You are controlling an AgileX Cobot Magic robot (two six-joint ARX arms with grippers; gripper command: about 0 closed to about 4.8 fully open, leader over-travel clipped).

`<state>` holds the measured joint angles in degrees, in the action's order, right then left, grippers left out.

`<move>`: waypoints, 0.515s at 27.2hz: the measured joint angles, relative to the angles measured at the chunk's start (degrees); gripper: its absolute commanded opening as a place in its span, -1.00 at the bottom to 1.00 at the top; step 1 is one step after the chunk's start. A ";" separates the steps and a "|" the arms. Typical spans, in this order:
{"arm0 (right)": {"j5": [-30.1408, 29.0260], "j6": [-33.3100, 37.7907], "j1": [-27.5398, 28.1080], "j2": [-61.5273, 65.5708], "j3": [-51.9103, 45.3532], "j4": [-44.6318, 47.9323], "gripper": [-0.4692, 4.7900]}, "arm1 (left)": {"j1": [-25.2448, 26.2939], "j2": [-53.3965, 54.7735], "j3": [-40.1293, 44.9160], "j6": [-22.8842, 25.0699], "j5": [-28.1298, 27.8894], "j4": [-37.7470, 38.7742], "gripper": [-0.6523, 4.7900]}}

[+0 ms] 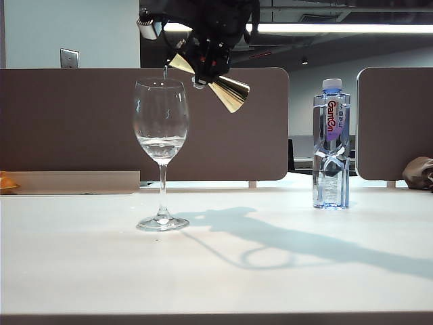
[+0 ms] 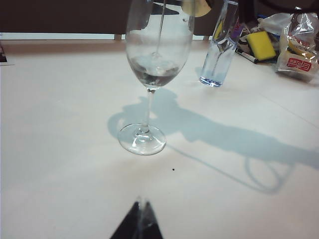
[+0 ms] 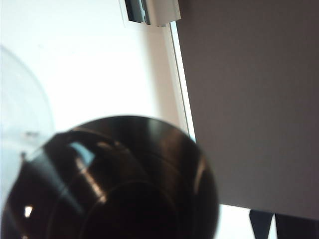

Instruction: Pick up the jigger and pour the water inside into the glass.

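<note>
The glass [image 1: 161,122] stands upright on the white table, left of centre, with clear water [image 1: 161,146] low in its bowl. Above its rim, my right gripper [image 1: 203,66] is shut on the waist of the gold jigger [image 1: 229,91], which is tipped with one mouth over the glass. A thin stream of water [image 1: 165,70] falls from that mouth into the bowl. In the right wrist view the jigger [image 3: 114,184] hides the fingers, with the glass [image 3: 20,104] rim beside it. My left gripper [image 2: 140,205] rests shut and empty, short of the glass [image 2: 142,139].
A white-capped plastic bottle [image 1: 331,145] stands on the table to the right of the glass. Brown partition panels [image 1: 67,122] line the table's far edge. A yellow sponge [image 2: 260,45] and plastic bags [image 2: 298,50] lie beyond the bottle.
</note>
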<state>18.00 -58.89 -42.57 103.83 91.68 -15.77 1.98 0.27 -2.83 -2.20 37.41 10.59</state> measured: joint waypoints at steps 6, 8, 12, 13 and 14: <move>0.96 -3.32 -0.15 0.00 0.00 -0.02 -0.50 | 0.00 0.00 0.00 0.00 0.00 0.02 -0.78; 1.70 -5.18 -0.11 0.00 0.00 -0.02 -0.50 | 0.00 -0.02 0.00 0.00 0.00 0.00 -0.78; 2.40 -10.36 -0.13 0.00 0.00 -0.02 -0.50 | 0.00 -0.04 0.00 0.00 0.00 0.00 -0.78; 2.40 -11.26 -0.11 0.00 0.00 -0.02 -0.50 | 0.00 -0.04 0.00 0.00 0.00 0.00 -0.78; 2.47 -13.14 -0.11 0.00 0.00 -0.02 -0.50 | 0.00 -0.04 0.00 0.00 0.00 0.00 -0.78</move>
<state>20.47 -72.03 -42.68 103.83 91.68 -15.79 1.98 0.23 -2.83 -2.20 37.41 10.59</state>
